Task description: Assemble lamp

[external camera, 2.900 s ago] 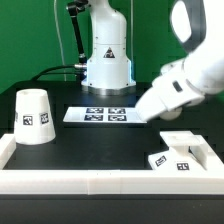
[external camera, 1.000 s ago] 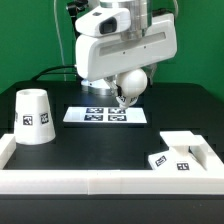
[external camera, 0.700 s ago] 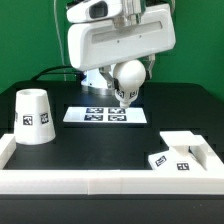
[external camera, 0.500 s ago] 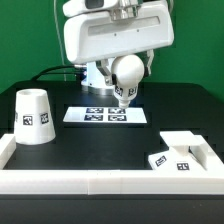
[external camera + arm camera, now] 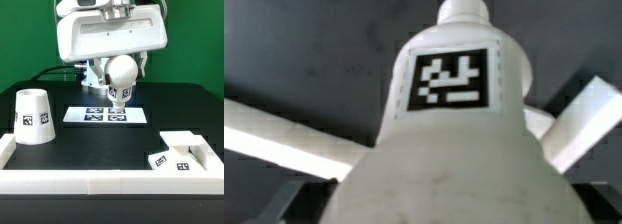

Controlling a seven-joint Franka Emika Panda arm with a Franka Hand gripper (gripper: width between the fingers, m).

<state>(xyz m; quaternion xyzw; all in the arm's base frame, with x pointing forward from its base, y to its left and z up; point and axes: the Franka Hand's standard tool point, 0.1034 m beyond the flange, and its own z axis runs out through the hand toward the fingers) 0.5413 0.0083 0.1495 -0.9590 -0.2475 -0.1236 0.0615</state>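
- We see a big white robot arm (image 5: pixel 110 35) at the top of the exterior view, over a black table (image 5: pixel 100 150).
- Its claw (image 5: pixel 120 66) is pinching a round white plastic bulb on a short stem (image 5: pixel 121 78). The bulb is up off the table and hangs under the arm.
- The round part of the bulb is on top and the stem points down. A black-and-white square tag (image 5: pixel 118 94) sits on the stem.
- In the exterior view the tip of the stem shows just above the thin flat white marker board (image 5: pixel 92 115). We cannot tell if the bulb is right over the board or further back.
- In the wrist view the bulb fills most of the picture. Its tag faces the camera and the stem points away from it. We see dark bits at both low corners beside the bulb, but they are too blurry for us to name.
- A white plastic cup-like shade (image 5: pixel 32 116) stands on the table at the exterior view's left. Its wide end is down and its narrow end is up. We see two square tags on its side. It is well apart from the bulb.
- A blocky white plastic base (image 5: pixel 180 148) with a raised top lies on the table at the exterior view's right, near the front. We see two tags on it. It is well apart from the bulb too.
- A low white wall (image 5: pixel 100 182) runs along the front of the table and turns up at both ends. The base lies just beside it in the right corner.
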